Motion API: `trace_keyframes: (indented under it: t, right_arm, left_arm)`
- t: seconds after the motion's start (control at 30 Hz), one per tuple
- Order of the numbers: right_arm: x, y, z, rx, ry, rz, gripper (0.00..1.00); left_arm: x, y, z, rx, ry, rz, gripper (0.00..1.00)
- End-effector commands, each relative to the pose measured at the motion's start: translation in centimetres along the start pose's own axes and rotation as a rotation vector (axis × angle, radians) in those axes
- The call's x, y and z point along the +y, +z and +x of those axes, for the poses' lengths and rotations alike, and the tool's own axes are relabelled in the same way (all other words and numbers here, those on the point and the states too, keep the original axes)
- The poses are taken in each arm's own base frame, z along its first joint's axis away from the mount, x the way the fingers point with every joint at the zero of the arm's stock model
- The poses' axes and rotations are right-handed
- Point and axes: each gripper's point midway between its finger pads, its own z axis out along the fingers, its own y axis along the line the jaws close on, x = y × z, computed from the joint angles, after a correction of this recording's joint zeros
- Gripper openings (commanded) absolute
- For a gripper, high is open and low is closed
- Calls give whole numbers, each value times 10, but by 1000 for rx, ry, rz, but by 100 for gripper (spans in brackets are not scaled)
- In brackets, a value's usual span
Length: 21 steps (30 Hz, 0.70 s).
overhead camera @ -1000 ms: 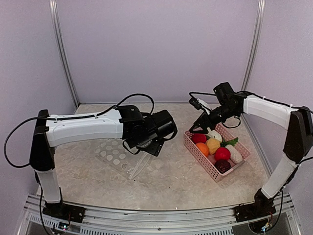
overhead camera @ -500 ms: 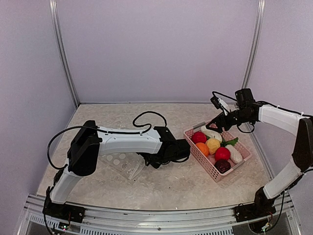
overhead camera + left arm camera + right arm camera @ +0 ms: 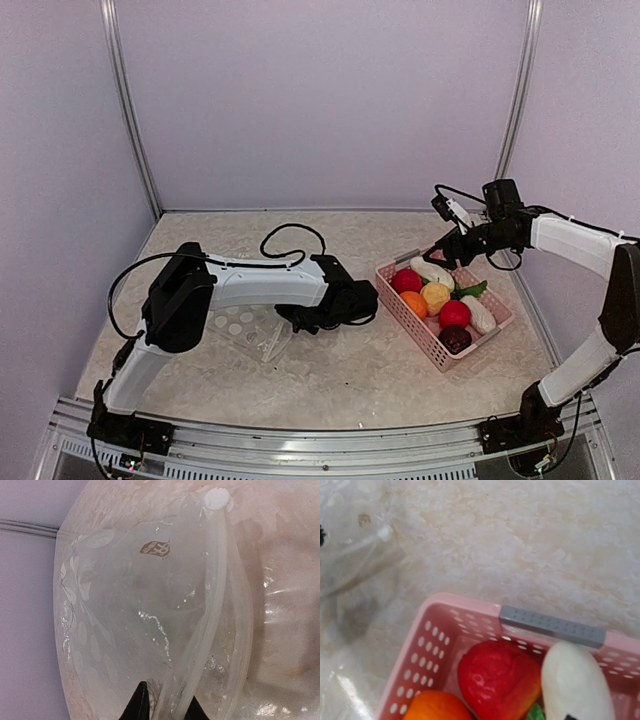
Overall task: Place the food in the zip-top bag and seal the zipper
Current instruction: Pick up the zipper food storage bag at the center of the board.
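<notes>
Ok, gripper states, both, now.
Left gripper: fingers straddle mouth edge of the clear dotted plastic bag; grip cannot be told.
Right gripper: open, empty.

- The zip-top bag (image 3: 243, 328), clear and printed with white dots, is laid flat on the left half of the table (image 3: 350, 385).
- The zipper (image 3: 220, 580), a pale strip, is seen parted along the mouth.
- The food (image 3: 440, 298), in red, yellow, orange, dark purple, white and green pieces, is heaped in the pink basket (image 3: 412, 322) near the right edge.
</notes>
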Motion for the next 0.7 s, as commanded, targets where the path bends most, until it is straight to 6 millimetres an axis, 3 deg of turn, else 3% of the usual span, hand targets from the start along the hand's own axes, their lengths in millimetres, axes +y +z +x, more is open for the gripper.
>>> trace_keyframes:
  t: [0.0, 0.1, 0.37, 0.67]
  right_arm:
    - [-3, -20, -6, 19, -54, 65, 68]
    - [-4, -28, -4, 53, -74, 90, 68]
    - [-9, -46, 14, 177, -160, 174, 65]
    - [-14, -39, 64, 339, -204, 209, 57]
  left_arm:
    - [53, -10, 4, 41, 35, -65, 12]
    - [73, -13, 3, 46, 8, -69, 0]
    - [114, -41, -2, 17, -101, -21, 0]
    - [106, -77, -22, -65, -244, 332, 0]
